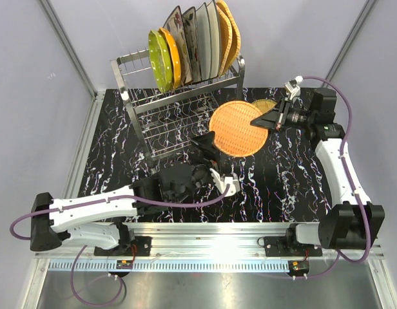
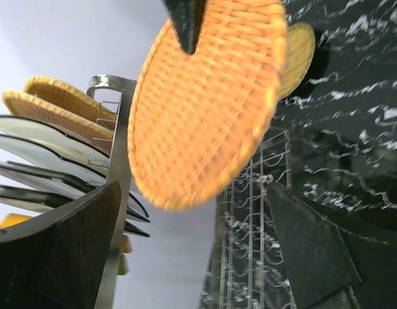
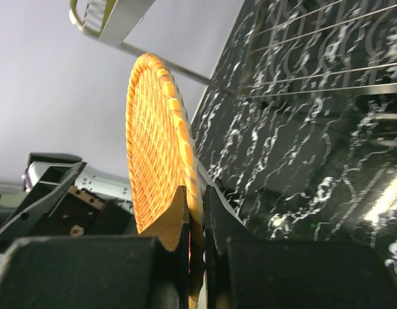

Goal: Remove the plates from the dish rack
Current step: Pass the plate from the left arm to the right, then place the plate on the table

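A round woven orange plate (image 1: 236, 127) hangs well above the table, right of the dish rack (image 1: 161, 111). My right gripper (image 1: 255, 121) is shut on its right rim; in the right wrist view the rim (image 3: 156, 148) is pinched between both fingers (image 3: 197, 206). Near the plate's left edge my left gripper (image 1: 208, 147) is open and holds nothing. Its view has both pads (image 2: 63, 257) spread wide below the plate (image 2: 205, 109), without touching it. Several plates (image 1: 192, 45) stand upright in the rack's top row. A second woven plate (image 1: 264, 105) lies on the table behind, partly hidden.
The rack's steel corner post (image 2: 118, 161) stands close to my left gripper, with the racked plates' edges (image 2: 50, 148) beside it. The black marbled tabletop (image 1: 276, 180) stretches in front of the held plate. Grey walls (image 1: 44, 96) enclose the table on the left and at the back.
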